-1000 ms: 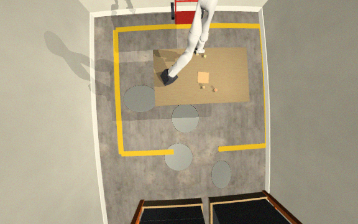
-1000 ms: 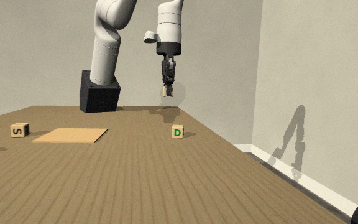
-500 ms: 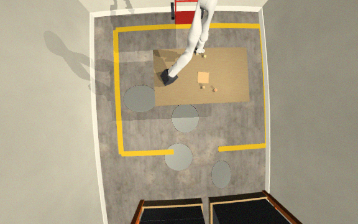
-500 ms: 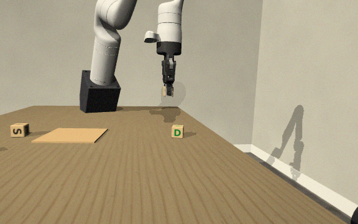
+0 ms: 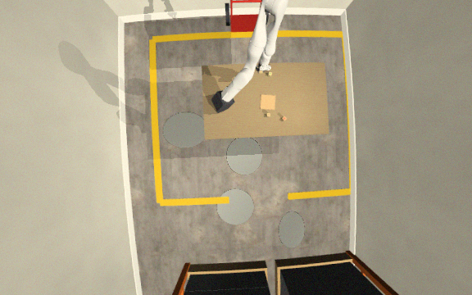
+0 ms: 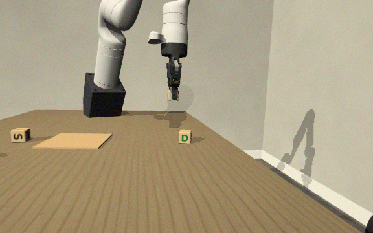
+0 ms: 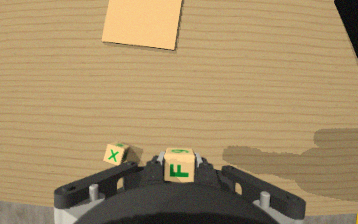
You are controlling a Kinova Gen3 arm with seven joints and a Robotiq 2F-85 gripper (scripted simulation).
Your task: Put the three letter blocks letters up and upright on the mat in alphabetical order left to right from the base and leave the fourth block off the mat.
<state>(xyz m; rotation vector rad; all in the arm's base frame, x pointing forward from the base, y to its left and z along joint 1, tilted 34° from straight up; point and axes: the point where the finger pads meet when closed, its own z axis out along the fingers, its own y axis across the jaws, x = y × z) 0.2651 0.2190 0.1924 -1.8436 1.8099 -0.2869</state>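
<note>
End effector (image 6: 173, 94) grips the F block (image 7: 179, 165), raised above the table (image 6: 160, 181) near its far right edge. X block (image 7: 115, 153) lies below on the table. Mat (image 6: 73, 141) well left, bare; S block (image 6: 20, 134) beyond.

Top view blocks (image 5: 283, 118): appearing too small, letters unreadable
Fingertips: sitting visible on either side of F block (image 7: 180, 165)
Arm (image 6: 112, 48): running off upper edge

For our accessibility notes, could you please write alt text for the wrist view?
The dark two-finger gripper holds a small wooden cube showing a green F above a wood-grain table. A tilted wooden cube with a green X lies just left of it; a flat tan square mat lies farther ahead.
</note>
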